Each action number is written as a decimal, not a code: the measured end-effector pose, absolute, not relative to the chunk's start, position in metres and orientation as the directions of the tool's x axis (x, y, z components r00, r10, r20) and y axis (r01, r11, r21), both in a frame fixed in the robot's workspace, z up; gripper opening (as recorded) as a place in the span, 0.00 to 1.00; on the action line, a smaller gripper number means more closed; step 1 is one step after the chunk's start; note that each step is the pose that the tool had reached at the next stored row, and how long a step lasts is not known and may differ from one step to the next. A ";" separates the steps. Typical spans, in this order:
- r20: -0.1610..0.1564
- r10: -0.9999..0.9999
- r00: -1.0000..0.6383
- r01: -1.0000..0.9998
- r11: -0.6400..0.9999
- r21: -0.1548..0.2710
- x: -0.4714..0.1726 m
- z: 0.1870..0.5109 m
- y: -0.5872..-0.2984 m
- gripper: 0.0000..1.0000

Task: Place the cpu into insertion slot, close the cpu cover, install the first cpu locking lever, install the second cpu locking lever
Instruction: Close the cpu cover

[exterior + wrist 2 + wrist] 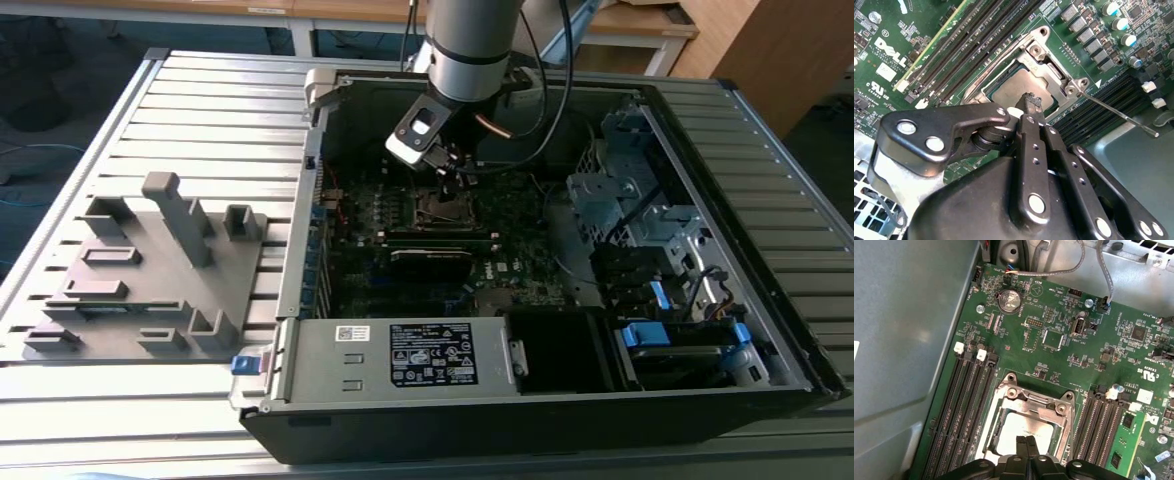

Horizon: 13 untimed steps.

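The cpu, a dull silver square, lies in the insertion slot on the green board. The cpu cover, a silvery frame, lies down around it. My gripper hangs just above the chip's edge, its two black fingers pressed together with nothing between them. A thin locking lever sticks out from one socket corner over the memory slots, away from the frame. Whether the fingertips touch the chip I cannot tell.
Long black memory slots flank the socket on both sides, one holding a green stick. The case walls, a drive cage and the power supply ring the board. A grey fixture sits on the table at the exterior view's left.
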<state>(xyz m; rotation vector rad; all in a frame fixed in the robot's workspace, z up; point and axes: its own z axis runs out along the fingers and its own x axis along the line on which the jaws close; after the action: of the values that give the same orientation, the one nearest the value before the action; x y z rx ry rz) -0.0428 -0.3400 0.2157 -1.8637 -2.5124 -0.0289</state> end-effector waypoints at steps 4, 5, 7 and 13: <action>0.022 0.957 -0.290 0.957 0.290 0.007 -0.043 0.216 -0.340 0.11; 0.022 0.957 -0.290 0.957 0.290 0.007 -0.043 0.216 -0.340 0.11; 0.022 0.955 -0.295 0.955 0.295 0.007 -0.043 0.216 -0.340 0.11; 0.022 0.927 -0.375 0.927 0.375 0.007 -0.043 0.216 -0.340 0.11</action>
<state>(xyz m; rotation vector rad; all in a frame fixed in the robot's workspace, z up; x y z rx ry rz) -0.0429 -0.3400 0.2156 -1.7484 -2.5931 -0.0280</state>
